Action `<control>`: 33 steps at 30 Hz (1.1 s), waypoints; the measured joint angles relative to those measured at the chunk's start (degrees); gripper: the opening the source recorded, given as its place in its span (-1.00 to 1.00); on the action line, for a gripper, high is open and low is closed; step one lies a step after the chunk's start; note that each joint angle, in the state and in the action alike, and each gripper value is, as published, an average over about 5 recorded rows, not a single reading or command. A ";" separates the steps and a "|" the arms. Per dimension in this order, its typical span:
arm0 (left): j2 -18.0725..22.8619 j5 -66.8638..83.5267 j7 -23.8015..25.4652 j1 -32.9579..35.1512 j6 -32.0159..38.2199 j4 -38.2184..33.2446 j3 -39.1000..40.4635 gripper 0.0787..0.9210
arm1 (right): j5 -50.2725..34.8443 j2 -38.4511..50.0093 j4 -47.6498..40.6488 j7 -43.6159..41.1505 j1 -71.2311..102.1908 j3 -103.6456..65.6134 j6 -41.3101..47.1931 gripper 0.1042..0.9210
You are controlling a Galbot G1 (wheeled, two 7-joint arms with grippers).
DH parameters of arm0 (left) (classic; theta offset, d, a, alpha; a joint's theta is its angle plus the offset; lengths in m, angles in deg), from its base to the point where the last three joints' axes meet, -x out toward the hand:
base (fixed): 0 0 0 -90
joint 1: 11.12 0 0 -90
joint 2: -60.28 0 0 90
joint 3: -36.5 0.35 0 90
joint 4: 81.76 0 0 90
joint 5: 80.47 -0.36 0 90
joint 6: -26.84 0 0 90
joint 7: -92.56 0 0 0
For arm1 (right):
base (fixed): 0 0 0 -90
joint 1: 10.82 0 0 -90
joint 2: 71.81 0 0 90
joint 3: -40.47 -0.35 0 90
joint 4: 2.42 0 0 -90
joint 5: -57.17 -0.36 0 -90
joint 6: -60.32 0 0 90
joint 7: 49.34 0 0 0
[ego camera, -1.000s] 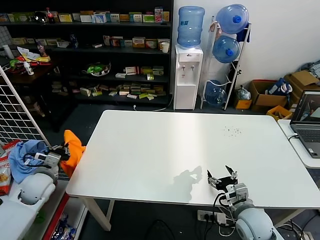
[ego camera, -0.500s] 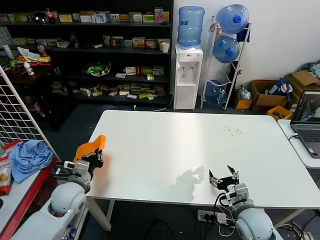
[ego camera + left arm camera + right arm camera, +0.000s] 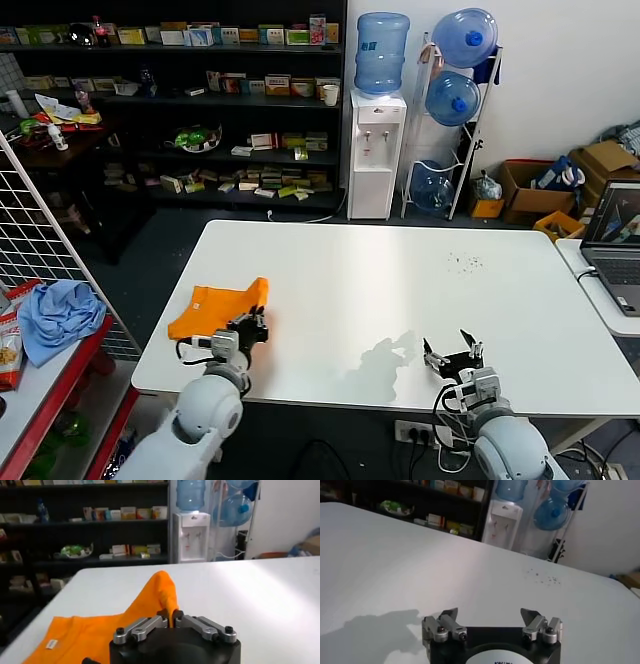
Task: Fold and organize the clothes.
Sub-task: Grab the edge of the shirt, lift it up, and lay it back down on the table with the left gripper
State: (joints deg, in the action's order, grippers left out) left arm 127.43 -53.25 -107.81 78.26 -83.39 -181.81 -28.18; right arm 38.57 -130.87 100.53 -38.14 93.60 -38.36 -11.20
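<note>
The orange T-shirt (image 3: 215, 306) lies partly spread on the white table (image 3: 380, 270) near its front left corner, with one edge lifted. My left gripper (image 3: 250, 325) is shut on that raised fold, and the cloth (image 3: 160, 592) rises as a peak from between its jaws. The rest of the shirt trails flat toward the table's left edge, with a small label (image 3: 51, 643) showing. My right gripper (image 3: 452, 357) hovers open over the bare front right part of the table, with nothing between its fingers (image 3: 447, 616).
A light blue cloth (image 3: 55, 315) lies on the red rack to the left of the table, beside a wire grid panel (image 3: 35, 225). A laptop (image 3: 615, 240) sits on a side table at the right. Shelves and a water dispenser (image 3: 375, 150) stand beyond the table.
My left gripper has carried the orange T-shirt from beside the table's left edge up onto the tabletop, moving right. The shirt now drapes on the surface. The right arm has barely moved.
</note>
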 measured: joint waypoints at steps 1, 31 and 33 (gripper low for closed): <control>1.34 0.02 -0.27 -0.26 0.42 0.62 0.58 -0.87 | 0.05 0.01 -0.03 -0.01 0.04 -0.15 -0.10 0.76; 22.23 5.91 9.89 -3.39 27.06 17.70 9.20 0.02 | 0.76 0.18 1.59 -0.82 2.42 -5.27 -1.27 0.76; 20.96 5.77 11.17 -2.84 29.57 17.27 8.65 0.17 | 1.14 -0.19 1.56 -1.05 2.39 -5.33 -1.49 0.76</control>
State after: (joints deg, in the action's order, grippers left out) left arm 148.39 -47.48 -96.64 75.42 -53.82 -164.54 -19.53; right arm 39.70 -131.06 102.09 -39.19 95.99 -43.69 -12.69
